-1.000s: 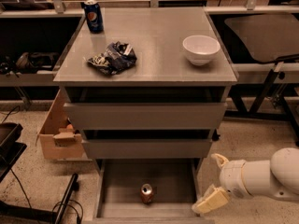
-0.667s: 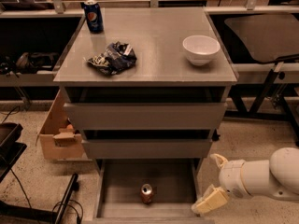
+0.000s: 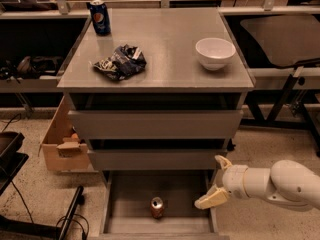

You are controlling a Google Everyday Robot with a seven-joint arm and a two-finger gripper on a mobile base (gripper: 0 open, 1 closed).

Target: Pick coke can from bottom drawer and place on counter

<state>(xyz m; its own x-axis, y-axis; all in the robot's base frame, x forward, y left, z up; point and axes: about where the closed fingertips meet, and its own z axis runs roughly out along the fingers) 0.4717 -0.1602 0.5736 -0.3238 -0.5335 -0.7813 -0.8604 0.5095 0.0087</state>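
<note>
The coke can [image 3: 157,207] stands upright on the floor of the open bottom drawer [image 3: 125,219], near its middle front. My gripper [image 3: 217,181] is at the drawer's right side, just right of the can and a little above it, with its two pale fingers [image 3: 211,199] spread apart and nothing between them. The white arm comes in from the right. The counter [image 3: 165,44] is the grey top of the cabinet above.
On the counter stand a blue Pepsi can [image 3: 100,17] at the back left, a crumpled chip bag [image 3: 120,62] and a white bowl [image 3: 215,52] at the right. A cardboard box [image 3: 62,144] sits on the floor left of the cabinet. Two upper drawers are shut.
</note>
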